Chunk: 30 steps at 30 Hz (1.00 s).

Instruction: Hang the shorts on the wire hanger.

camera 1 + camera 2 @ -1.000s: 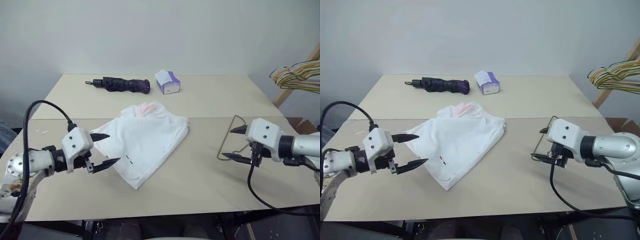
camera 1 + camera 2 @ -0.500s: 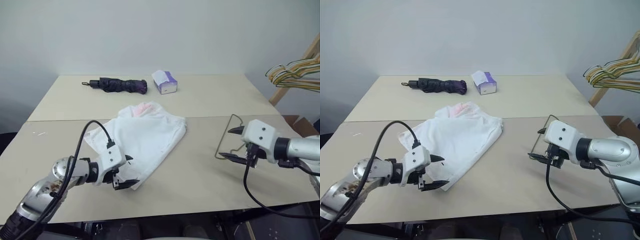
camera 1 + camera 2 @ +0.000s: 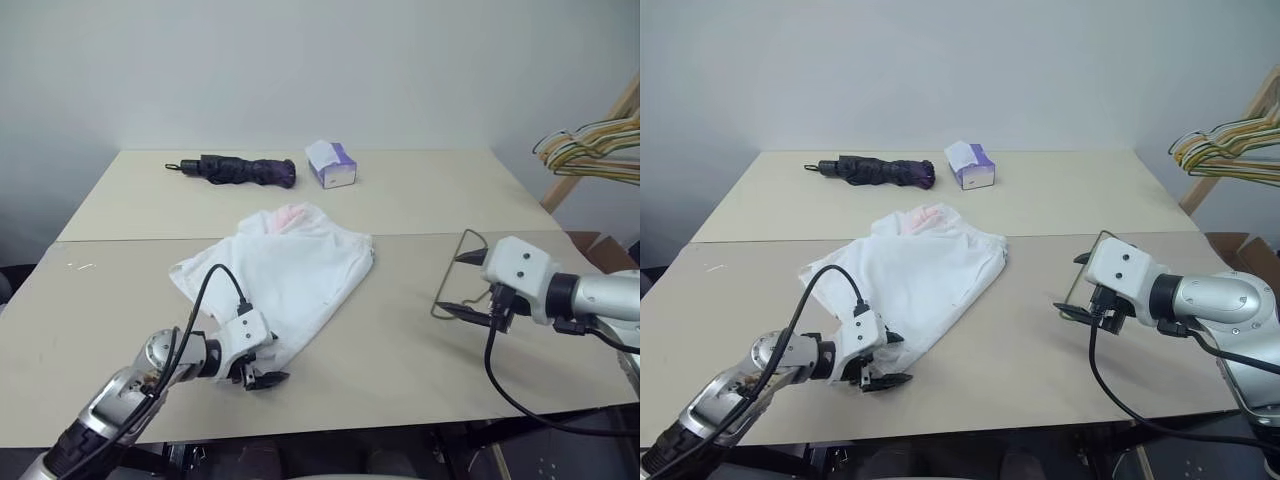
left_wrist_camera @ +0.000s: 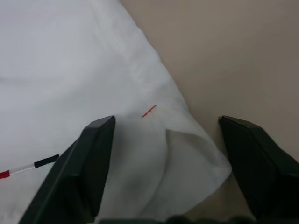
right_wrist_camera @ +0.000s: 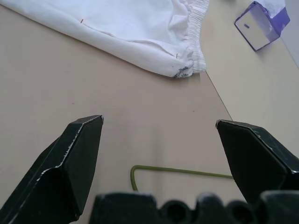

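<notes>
At the near corner of the shorts (image 3: 285, 275), lying flat mid-counter (image 3: 400, 350), the left claw (image 3: 262, 368) is straddling the hem, fingers apart, gripping nothing yet. The right claw (image 3: 476, 286) is hovering wide open over the wire hanger (image 3: 455, 275), seemingly readying a pickup.

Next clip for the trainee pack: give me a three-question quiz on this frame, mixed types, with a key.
1. True or false: the left tool straddles a hem corner of the white thin cloth shorts.
2. Which lies nearest the right tool? A) folded dark umbrella B) thin olive-green wire hanger C) white-and-purple tissue box
3. Fill in: the bunch of coloured hangers hangs off the beige table's ____ side.

Key: 1 true; 2 B; 3 right.
</notes>
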Each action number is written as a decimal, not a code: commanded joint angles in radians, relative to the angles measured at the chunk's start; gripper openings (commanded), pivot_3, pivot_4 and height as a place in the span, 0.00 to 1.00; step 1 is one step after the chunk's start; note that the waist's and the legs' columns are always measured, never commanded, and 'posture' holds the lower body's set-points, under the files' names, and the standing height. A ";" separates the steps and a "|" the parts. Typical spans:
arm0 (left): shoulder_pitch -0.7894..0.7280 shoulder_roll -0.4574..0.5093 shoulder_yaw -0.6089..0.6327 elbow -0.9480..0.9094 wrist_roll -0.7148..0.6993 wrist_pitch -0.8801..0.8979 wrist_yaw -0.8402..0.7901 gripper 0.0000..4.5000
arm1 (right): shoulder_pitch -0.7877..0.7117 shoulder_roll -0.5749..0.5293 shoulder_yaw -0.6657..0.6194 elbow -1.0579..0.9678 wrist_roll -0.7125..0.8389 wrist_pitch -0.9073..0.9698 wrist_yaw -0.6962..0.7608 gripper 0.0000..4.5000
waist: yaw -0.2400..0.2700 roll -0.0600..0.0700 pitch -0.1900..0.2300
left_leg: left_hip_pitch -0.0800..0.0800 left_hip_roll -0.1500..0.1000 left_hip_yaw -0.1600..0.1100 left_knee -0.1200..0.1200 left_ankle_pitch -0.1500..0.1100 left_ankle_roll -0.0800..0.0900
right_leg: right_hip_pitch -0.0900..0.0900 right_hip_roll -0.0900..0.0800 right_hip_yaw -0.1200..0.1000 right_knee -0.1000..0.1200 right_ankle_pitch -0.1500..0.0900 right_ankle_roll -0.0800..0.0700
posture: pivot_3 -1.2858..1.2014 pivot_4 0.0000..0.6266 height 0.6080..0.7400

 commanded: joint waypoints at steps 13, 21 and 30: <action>-0.018 0.046 0.008 0.042 0.082 -0.049 -0.001 0.01 | -0.087 0.020 0.134 0.052 -0.127 -0.083 -0.042 1.00 | -0.009 0.008 -0.006 | 0.002 0.000 0.000 0.000 0.000 0.000 | 0.001 0.000 0.001 0.000 0.000 -0.001 | 0.53 0.00 1.00; 0.143 0.202 0.425 -0.176 -0.193 -0.052 -0.170 0.01 | -0.311 0.172 0.406 0.361 -0.440 -0.421 -0.132 1.00 | -0.052 0.008 -0.005 | -0.001 0.000 0.001 0.000 0.000 0.000 | -0.003 0.001 0.001 0.000 0.000 0.000 | 0.54 0.00 1.00; 0.283 0.280 0.794 -0.268 -0.305 0.023 -0.264 0.01 | -0.523 0.376 0.630 0.837 -0.705 -0.848 -0.272 1.00 | -0.042 0.009 -0.005 | -0.001 0.000 0.001 -0.001 0.001 -0.001 | -0.002 0.001 0.001 0.001 0.000 0.000 | 0.57 0.00 1.00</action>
